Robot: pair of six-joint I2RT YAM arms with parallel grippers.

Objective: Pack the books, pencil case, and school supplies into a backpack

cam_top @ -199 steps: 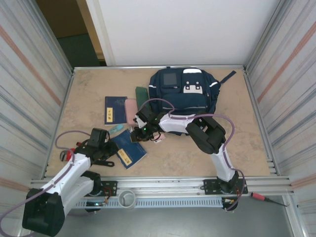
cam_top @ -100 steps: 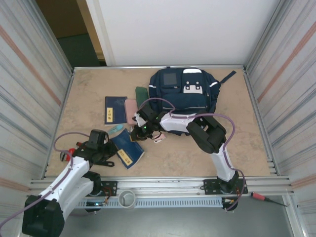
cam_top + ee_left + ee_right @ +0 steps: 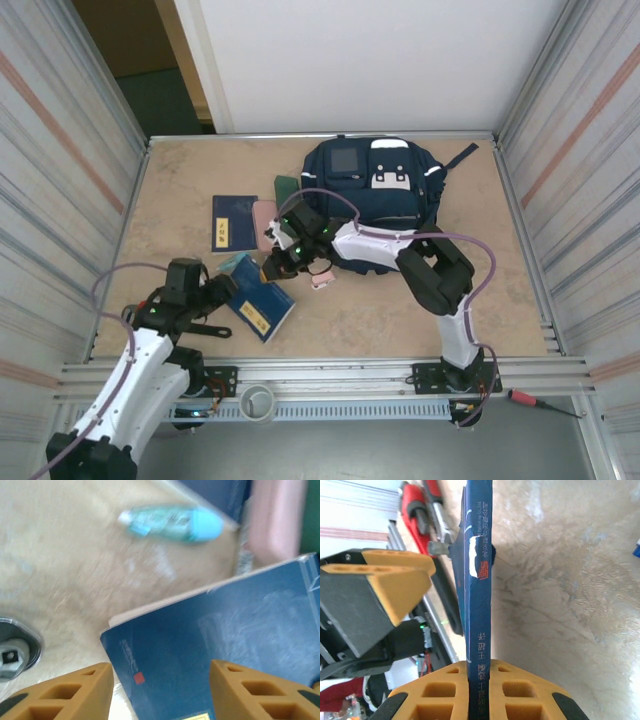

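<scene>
Over the table from the top camera, I see the backpack [image 3: 375, 190] lying at the far middle of the table [image 3: 350, 320], patches facing up. Off its left side lies the green volume [image 3: 287, 188], then the pencil case [image 3: 264, 225], and just beside that the far booklet [image 3: 234, 222], flat on the surface. My right arm reaches left across the table and the right gripper [image 3: 283, 262] sits at the far edge of the near booklet [image 3: 262, 305], while the left gripper [image 3: 222, 290] is at that booklet's left edge. The marker [image 3: 235, 262] lies just beyond the left gripper, and the pink eraser [image 3: 321, 281] rests just right of the right gripper. On the left wrist camera, the left gripper [image 3: 161, 670] has its orange fingers [image 3: 75, 692] standing well apart, with the near booklet [image 3: 210, 640] filling the space ahead of them and no pad pressed against it. Past the booklet I make out the marker [image 3: 172, 522] on bare table, the pencil case [image 3: 277, 525] at the upper right and a corner of the far booklet [image 3: 215, 495], all somewhat blurred. On the right wrist camera, the right gripper [image 3: 479, 667] is clamped tight on the near booklet [image 3: 477, 580], which I see edge-on, running straight away from the pads. One finger of the left gripper [image 3: 395, 580] stands just beside the booklet, apart from it, and a red-handled tool [image 3: 415, 502] lies beyond.
</scene>
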